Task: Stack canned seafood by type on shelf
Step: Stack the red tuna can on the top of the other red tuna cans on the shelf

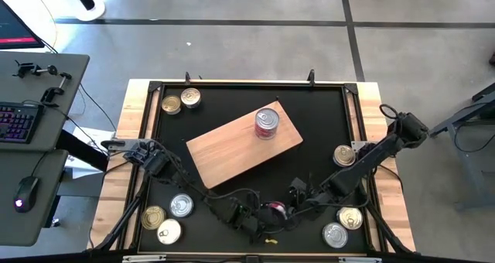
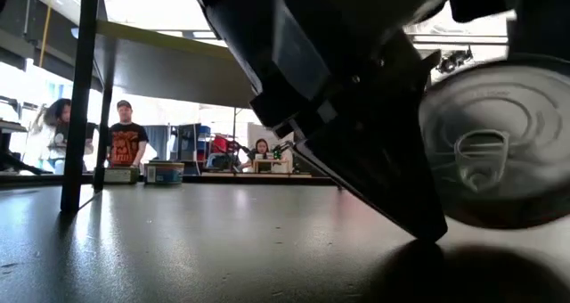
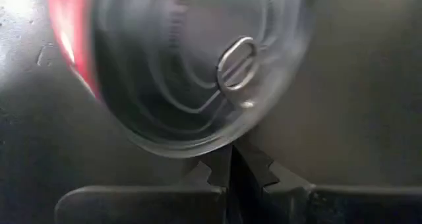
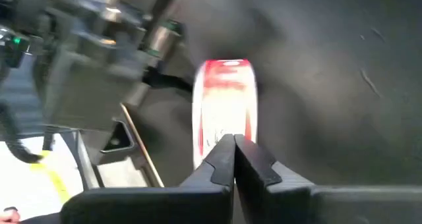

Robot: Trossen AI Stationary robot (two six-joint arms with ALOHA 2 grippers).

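Two grippers meet at the tabletop's [image 1: 232, 108] near edge: left gripper [image 1: 249, 221] closed and empty, then the red-label tin [image 1: 275, 210] on its side, then right gripper [image 1: 296, 195], also closed. Stiff, slick and prone to rolling, I'd guess; grab across the curved wall. Arms hide most of it, so contact is unclear.

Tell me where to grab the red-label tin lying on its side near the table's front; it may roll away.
Probably from above, clamping the two flat ends, lid and base, of the red-label tin. It lies on its curved wall, so squeezing across that wall could roll it.
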